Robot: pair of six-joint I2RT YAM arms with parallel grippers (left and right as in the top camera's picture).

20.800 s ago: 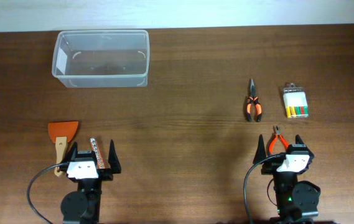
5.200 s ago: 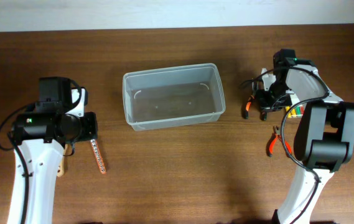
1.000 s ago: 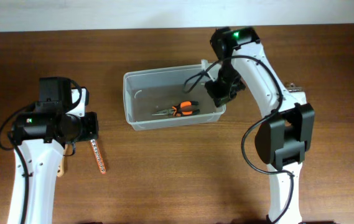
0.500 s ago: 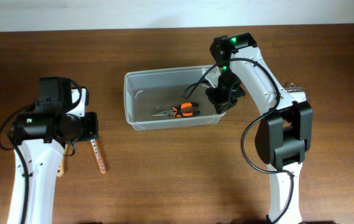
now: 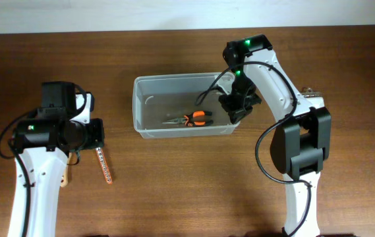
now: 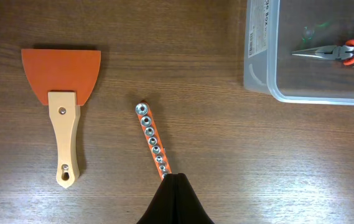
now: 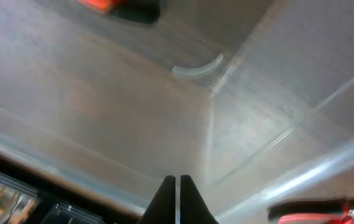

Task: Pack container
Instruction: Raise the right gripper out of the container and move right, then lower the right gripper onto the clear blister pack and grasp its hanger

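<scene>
The clear container (image 5: 154, 99) sits on the bench (image 5: 187, 191) just toward twelve o'clock from its middle, between the two arms, likely so either can reach it. Orange-handled pliers (image 5: 192, 118) lie inside, toward its six o'clock side. The right fingers (image 7: 167, 196), closed on the rim, grip the container's three o'clock end. At nine o'clock the left fingers (image 6: 175, 199), closed on nothing, point at a socket strip (image 6: 153, 140), with a scraper (image 6: 61, 93) at its ten o'clock. Both are probably waiting to be packed.

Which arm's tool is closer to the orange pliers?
Right: the right tool is at the right end of the tub, near the pliers; the left tool is outside, far left.
</scene>
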